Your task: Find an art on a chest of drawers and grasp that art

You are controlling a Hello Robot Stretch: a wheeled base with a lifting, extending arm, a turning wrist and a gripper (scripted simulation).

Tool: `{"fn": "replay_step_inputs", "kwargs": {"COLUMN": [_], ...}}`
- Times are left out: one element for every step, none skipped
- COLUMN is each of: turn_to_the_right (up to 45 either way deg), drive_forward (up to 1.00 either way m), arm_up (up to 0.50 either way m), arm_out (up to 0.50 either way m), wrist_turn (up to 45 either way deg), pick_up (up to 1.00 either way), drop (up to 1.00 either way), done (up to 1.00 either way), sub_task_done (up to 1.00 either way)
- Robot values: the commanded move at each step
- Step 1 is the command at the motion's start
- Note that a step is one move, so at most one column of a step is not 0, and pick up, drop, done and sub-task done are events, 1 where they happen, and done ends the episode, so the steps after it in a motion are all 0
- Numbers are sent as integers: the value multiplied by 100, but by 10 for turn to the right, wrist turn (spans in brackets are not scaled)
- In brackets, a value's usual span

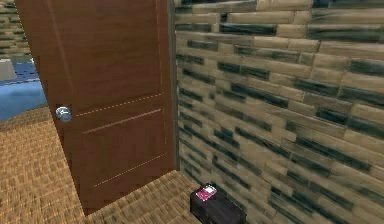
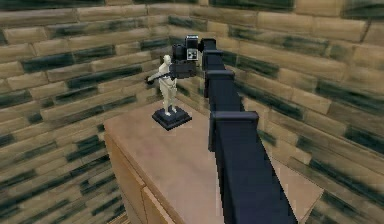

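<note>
A small pale figurine [image 2: 168, 92] of a standing person rests upright on a black square base on top of a wooden chest of drawers [image 2: 176, 165] in the arm side view. The dark arm bar [image 2: 235, 140] runs from the bottom edge out over the chest top to the gripper [image 2: 165, 68], whose dark body sits at the figurine's head and shoulders. The figurine stands on the chest at the gripper's far end, so I cannot tell whether the gripper holds anything.
A stone brick wall [image 2: 310, 80] stands close behind and beside the chest. In the forward view a brown panelled door [image 1: 105, 90] with a round knob [image 1: 64, 114] stands at the left. A small dark box [image 1: 215, 203] with a pink and white top lies at the wall's foot.
</note>
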Motion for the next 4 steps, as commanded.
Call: {"fn": "replay_step_inputs", "kwargs": {"turn_to_the_right": [0,0,0,0], "drive_forward": [0,0,0,0], "arm_up": [-24,0,10,0], "arm_out": [0,0,0,0], "wrist_turn": [0,0,0,0], "pick_up": [0,100,0,0], "drop": [0,0,0,0], "done": [0,0,0,100], "sub_task_done": [0,0,0,0]}}
